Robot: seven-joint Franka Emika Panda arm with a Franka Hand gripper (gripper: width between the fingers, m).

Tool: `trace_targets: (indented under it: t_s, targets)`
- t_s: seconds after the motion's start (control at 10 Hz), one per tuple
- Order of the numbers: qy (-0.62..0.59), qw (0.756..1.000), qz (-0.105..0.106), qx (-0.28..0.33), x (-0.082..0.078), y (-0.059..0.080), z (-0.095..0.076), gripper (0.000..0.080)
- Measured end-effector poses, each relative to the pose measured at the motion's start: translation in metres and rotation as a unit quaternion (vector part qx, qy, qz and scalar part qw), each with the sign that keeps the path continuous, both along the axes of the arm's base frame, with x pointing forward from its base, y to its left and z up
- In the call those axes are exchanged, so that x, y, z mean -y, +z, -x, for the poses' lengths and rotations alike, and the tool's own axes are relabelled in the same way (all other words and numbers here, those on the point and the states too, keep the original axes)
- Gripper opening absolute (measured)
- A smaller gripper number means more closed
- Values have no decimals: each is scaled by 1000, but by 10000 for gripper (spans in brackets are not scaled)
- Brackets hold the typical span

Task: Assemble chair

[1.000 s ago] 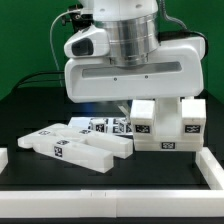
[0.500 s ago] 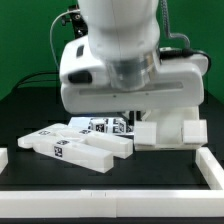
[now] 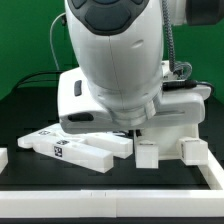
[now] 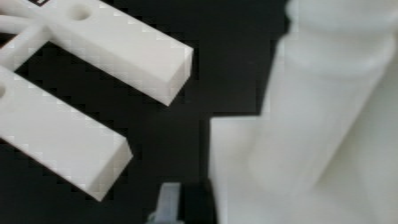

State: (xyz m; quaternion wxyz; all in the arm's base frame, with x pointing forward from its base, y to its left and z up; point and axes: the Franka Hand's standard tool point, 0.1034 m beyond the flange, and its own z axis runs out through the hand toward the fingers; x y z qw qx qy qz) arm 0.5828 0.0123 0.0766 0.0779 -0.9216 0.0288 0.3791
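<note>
A low white rail runs along the front of the black table, and another rail stands at the exterior view's right. Just behind the front rail, toward the exterior view's left, the chair's two bars lie flat, joined in one piece, with black-and-white tags on their faces. Toward the exterior view's right, two white feet of a chunky chair piece show beneath the arm. Much of the rest of that piece is hidden. The big white arm fills the middle of the view and covers the gripper there. A green wall is behind it all.

In the wrist view the gripper shows only as one thin grey strip. Its fingers are closed on the thin edge of the white chair piece. It sits just beside a blurred white column rising from a flat white base. Two flat bars lie farther off on the black table.
</note>
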Motion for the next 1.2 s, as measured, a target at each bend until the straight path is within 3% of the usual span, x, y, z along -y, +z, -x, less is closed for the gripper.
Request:
trace_targets:
  t_s: [0.1, 0.3, 0.7, 1.2]
  targets:
    - [-7, 998, 8, -55, 3, 2, 10, 31]
    - [10, 998, 35, -52, -9, -4, -1, 31]
    - [6, 999, 28, -46, -11, -1, 13, 31]
    - [4, 999, 24, -48, -7, -17, 13, 31]
